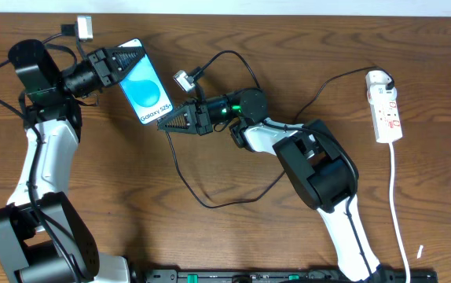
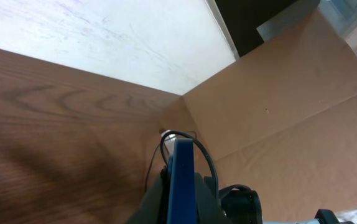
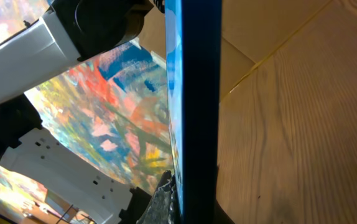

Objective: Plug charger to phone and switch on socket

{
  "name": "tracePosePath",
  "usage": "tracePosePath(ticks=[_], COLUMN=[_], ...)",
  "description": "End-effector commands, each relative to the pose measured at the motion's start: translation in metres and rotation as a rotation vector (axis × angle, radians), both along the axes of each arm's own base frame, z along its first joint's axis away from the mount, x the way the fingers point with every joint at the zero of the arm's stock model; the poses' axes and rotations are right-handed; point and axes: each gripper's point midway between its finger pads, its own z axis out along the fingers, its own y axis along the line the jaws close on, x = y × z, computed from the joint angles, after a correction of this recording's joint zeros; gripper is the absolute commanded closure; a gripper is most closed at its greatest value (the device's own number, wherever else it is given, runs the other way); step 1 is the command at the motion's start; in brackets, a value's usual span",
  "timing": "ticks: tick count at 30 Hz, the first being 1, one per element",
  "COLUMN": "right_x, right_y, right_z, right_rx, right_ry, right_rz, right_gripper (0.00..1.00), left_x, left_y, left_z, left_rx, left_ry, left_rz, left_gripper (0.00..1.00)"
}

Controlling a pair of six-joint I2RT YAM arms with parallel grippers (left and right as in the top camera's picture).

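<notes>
The phone [image 1: 144,92], blue screen up with black text, is held off the table by my left gripper alone. My left gripper [image 1: 125,63] is shut on its far left end; the phone shows edge-on between those fingers in the left wrist view [image 2: 181,162]. My right gripper [image 1: 170,122] is shut on the charger cable's plug at the phone's near right end, also edge-on in the right wrist view [image 3: 194,93]. The black charger cable [image 1: 210,204] runs from the socket [image 1: 386,106] in a loop up to the phone's right end. I cannot see its plug tip; a cable loop [image 2: 177,134] shows at the phone's far end.
The socket's white cord [image 1: 396,196] runs down the right side to the front edge. The cable lies slack across the middle of the wooden table. A small silver box on a black lead [image 1: 82,29] is by the left arm, and a similar one [image 1: 182,79] above the right gripper.
</notes>
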Motion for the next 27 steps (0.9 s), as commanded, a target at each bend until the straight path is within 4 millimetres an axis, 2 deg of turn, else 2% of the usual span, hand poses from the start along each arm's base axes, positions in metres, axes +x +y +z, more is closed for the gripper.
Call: tracePosePath(ticks=[1,9,27], right_x=[0.019,0.0205,0.0182], right_y=[-0.0042,-0.0069,-0.0073], right_z=[0.0176,0.0165,0.015], right_rx=[0.055,0.04,0.041], right_ry=[0.025,0.048,0.018], right_rz=[-0.078,-0.071,-0.063], right_gripper=[0.99,0.99,0.99], left_x=[-0.0149,-0.0222,-0.0183], left_y=[-0.0097,-0.0134,-0.0109], left_z=[0.0085,0.01,0.0092], left_rx=[-0.005,0.001,0.006], left_ry=[-0.027,-0.058,-0.056], left_rz=[-0.081,-0.13,-0.105], left_gripper=[0.93,0.92,0.92])
